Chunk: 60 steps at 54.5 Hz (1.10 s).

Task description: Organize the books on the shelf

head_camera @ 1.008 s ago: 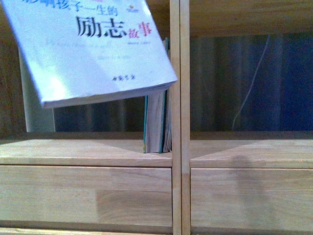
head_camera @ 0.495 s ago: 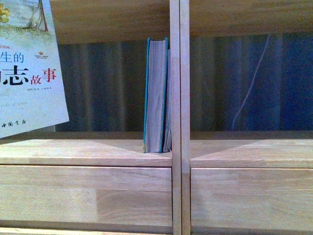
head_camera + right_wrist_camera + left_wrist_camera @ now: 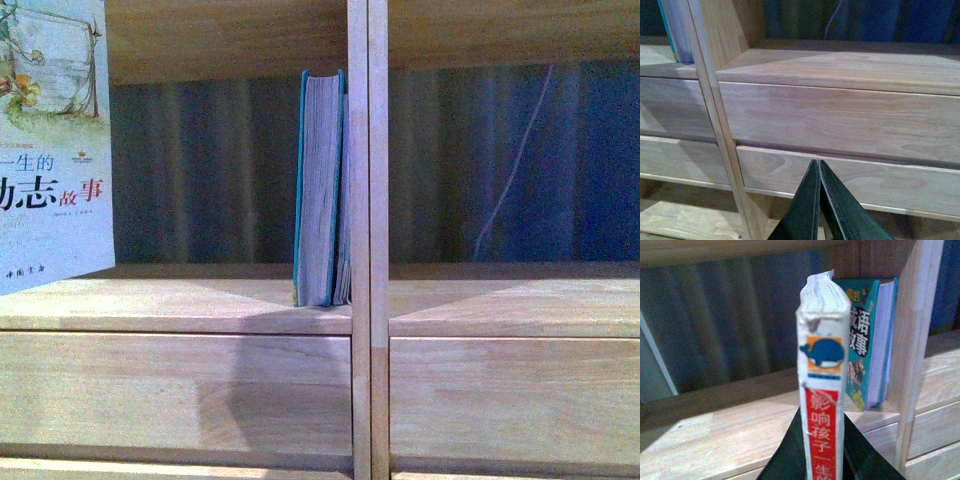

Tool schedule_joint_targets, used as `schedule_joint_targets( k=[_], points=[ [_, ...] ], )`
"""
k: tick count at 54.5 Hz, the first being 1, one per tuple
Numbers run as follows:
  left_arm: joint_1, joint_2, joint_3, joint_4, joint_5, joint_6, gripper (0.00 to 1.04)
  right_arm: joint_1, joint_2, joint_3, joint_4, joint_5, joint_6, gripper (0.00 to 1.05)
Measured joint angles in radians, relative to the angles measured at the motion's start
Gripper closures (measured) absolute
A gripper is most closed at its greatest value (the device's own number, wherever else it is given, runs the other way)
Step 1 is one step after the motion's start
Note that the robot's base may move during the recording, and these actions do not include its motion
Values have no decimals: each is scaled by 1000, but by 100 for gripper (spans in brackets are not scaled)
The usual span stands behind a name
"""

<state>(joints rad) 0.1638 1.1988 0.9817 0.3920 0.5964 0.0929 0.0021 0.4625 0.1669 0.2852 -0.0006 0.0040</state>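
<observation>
Clamping the paperback fairly high on its spine, the left gripper had a black jaw pressed against each cover. That held the book upright, with the red band and whale logo facing the wrist camera. A grip that high left the lower end free, handy for steering it into a slot, I'd say.

From the front it showed at the far left, cover facing out. Its lower edge sat about level with the board of the shelf; whether it touched was hard to call.

Well to its right, the teal book stood upright with page edges forward, tight against the centre post. That made it a ready bookend, with bare board between the two.

Meanwhile, the right gripper had its jaws closed together on nothing. It sat low before the drawers, clear of the work. Turning the paperback edge-on and filing it beside the teal book looked like the job in hand.
</observation>
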Motion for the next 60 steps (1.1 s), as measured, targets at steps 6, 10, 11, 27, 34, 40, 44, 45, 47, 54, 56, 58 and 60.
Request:
schedule_joint_targets(
  k=[6, 10, 11, 27, 34, 40, 44, 45, 47, 54, 56, 58, 60],
  points=[
    [-3, 82, 49, 43, -32, 43, 98, 0, -35, -31, 0, 0, 0, 102],
    [-10, 137, 77, 72, -48, 54, 98, 0, -56, -45, -4, 0, 0, 102],
    [-13, 159, 89, 82, -52, 56, 98, 0, -63, -50, -6, 0, 0, 102],
    [-116, 396, 233, 197, -134, 58, 98, 0, -153, -99, -47, 0, 0, 102],
    [-164, 486, 314, 209, -172, 61, 98, 0, -188, -114, -66, 0, 0, 102],
    [-196, 556, 383, 208, -204, 71, 98, 0, -212, -125, -81, 0, 0, 102],
    [-212, 599, 427, 208, -230, 70, 98, 0, -230, -130, -93, 0, 0, 102],
    [-215, 605, 433, 208, -233, 71, 98, 0, -232, -132, -95, 0, 0, 102],
    [-222, 623, 449, 209, -242, 71, 98, 0, -242, -142, -85, 1, 0, 102],
    [-253, 681, 508, 216, -277, 72, 98, 0, -274, -154, -96, 0, -1, 102],
    [-264, 696, 525, 217, -283, 73, 98, 0, -281, -154, -101, 0, -1, 102],
    [-272, 707, 537, 217, -289, 75, 98, 0, -303, -153, -125, 0, -1, 102],
    [-286, 724, 556, 219, -297, 76, 98, 0, -340, -153, -182, 0, -1, 102]
  ],
)
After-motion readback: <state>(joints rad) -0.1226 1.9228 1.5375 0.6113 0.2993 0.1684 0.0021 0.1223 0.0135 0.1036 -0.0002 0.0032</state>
